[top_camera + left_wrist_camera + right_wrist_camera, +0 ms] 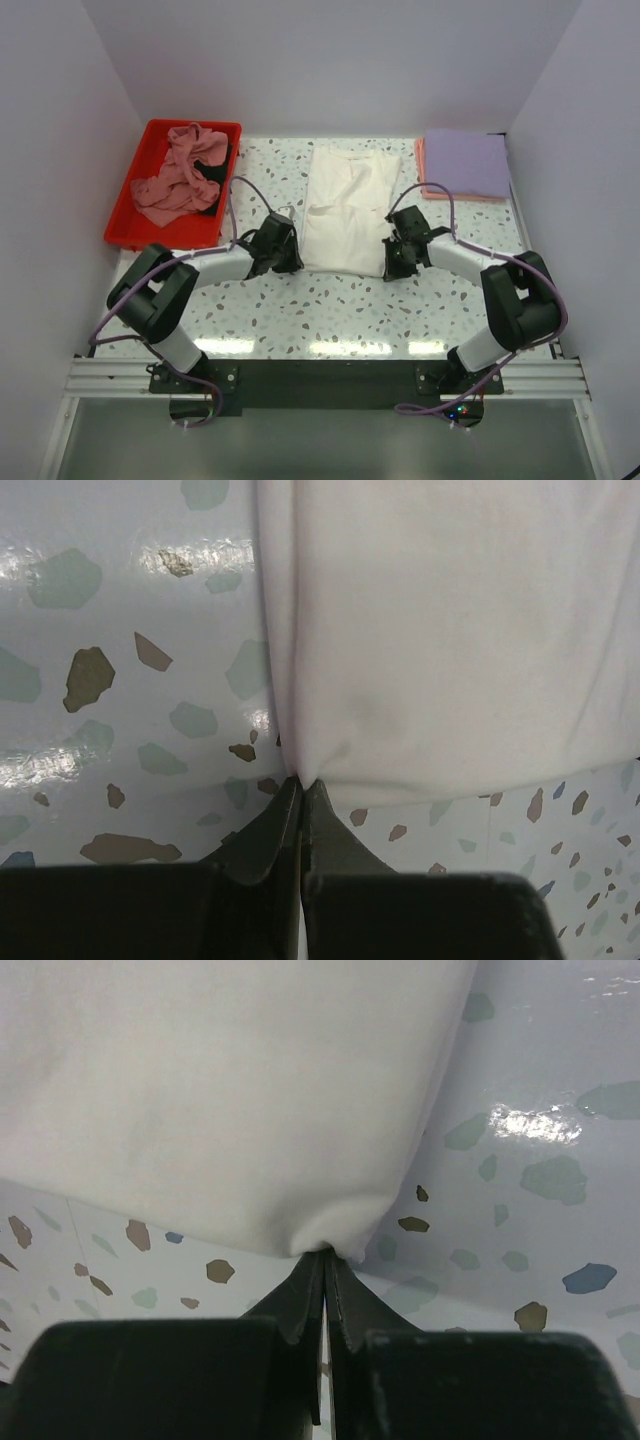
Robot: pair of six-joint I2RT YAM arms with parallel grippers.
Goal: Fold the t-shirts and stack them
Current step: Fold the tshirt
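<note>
Pink t-shirt [178,178] in red tray [148,229]

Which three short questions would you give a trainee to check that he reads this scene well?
1. True or false: the left gripper and the right gripper are each shut on a near corner of the white t-shirt.
2. Where does the lavender t-shirt lie? A: in the red tray. B: folded on the salmon-pink t-shirt, at the far right. C: under the white t-shirt.
3. In a word or two: what colour is the crumpled t-shirt that takes most of the room in the red tray?

Key: 1 true. 2 B. 3 dusty-pink: the dusty-pink t-shirt.
</note>
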